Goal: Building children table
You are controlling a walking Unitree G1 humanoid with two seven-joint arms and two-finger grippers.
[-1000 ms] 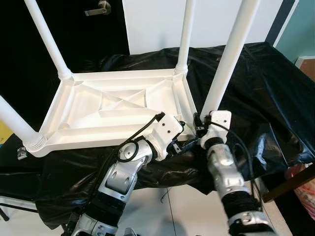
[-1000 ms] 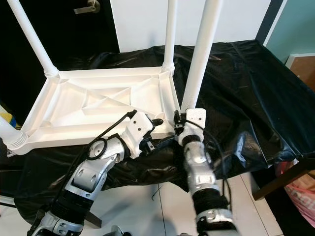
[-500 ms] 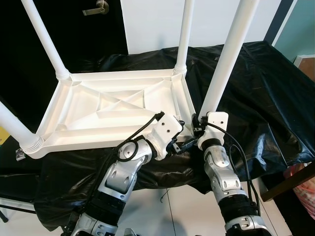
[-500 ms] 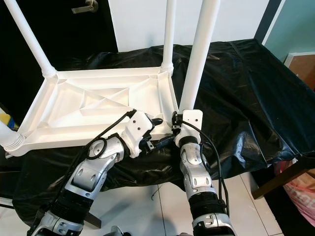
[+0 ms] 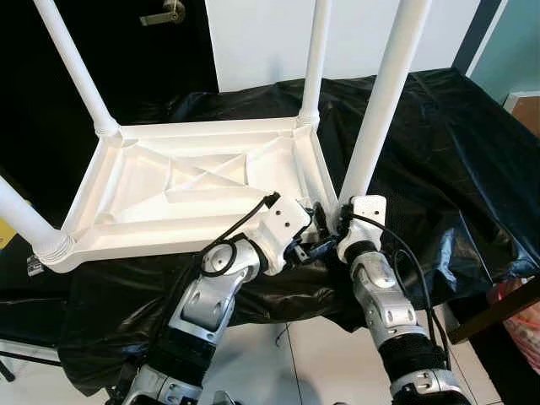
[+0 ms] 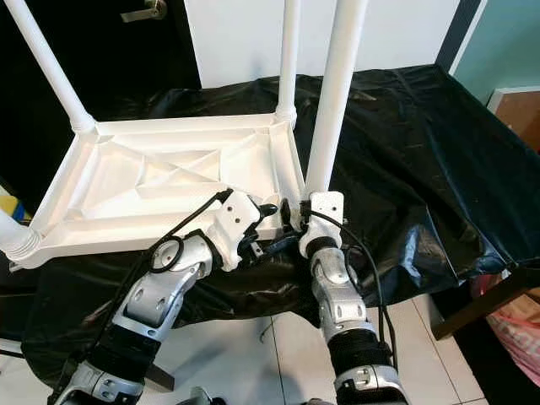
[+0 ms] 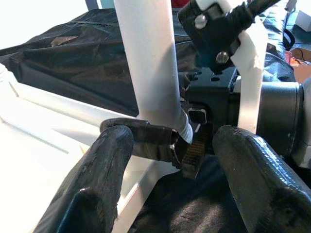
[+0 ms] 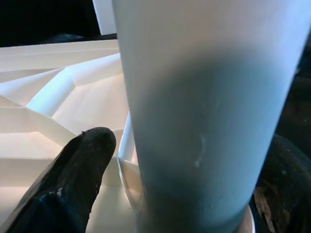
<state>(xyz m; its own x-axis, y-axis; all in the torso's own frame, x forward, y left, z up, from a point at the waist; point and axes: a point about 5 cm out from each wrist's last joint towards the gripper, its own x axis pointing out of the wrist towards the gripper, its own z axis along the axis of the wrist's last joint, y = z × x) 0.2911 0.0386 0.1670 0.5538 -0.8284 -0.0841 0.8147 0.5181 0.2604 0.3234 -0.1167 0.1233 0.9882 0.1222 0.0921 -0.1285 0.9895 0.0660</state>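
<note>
Right wrist view: right gripper (image 8: 194, 184) is open around the near-right table leg (image 5: 380, 110) at its base; left gripper (image 7: 175, 160), fingers spread and holding nothing, sits just beside that leg.

Risk: a tilted leg may bind or pop from the corner socket of the inverted white tabletop (image 5: 194, 181). Both wrists crowd that corner. Three other legs stand upright; black sheet (image 5: 439, 160) underneath could let the tabletop slide.

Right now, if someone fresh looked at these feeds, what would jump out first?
The upside-down white table top lying on the black-draped surface, legs pointing up. Next, the right gripper open around the base of the near-right leg at the table's near right corner, with the left gripper open close beside it.
</note>
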